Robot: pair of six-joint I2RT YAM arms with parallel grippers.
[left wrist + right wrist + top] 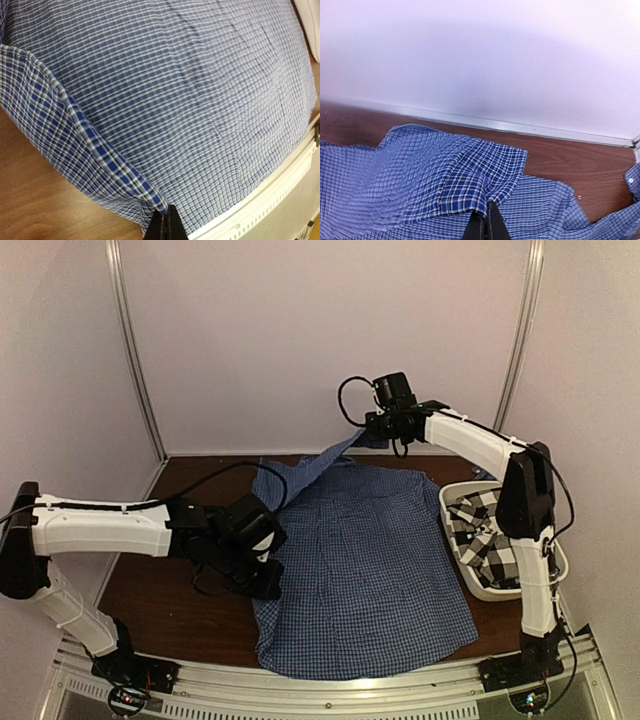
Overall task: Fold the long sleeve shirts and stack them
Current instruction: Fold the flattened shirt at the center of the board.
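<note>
Left tool point(167, 224) pinched narrow on a doubled-over edge of the blue shirt point(360, 560), at its left side about mid-length, low on the worktop point(170, 590). Shirt lies spread flat mid-worktop, long axis near to far, near hem right at the near rail. Rest of the cloth lies right of the left tool, so the fold probably carries this edge rightward across the body. Right tool point(486, 222) also clamped narrow on blue cloth at the shirt's far edge, raised above the worktop with the fabric tented up to it. Far right: white tub point(452, 518), just beside the shirt's right edge, holds the crumpled black-and-white check shirt point(485, 530), nearer the right arm.
</note>
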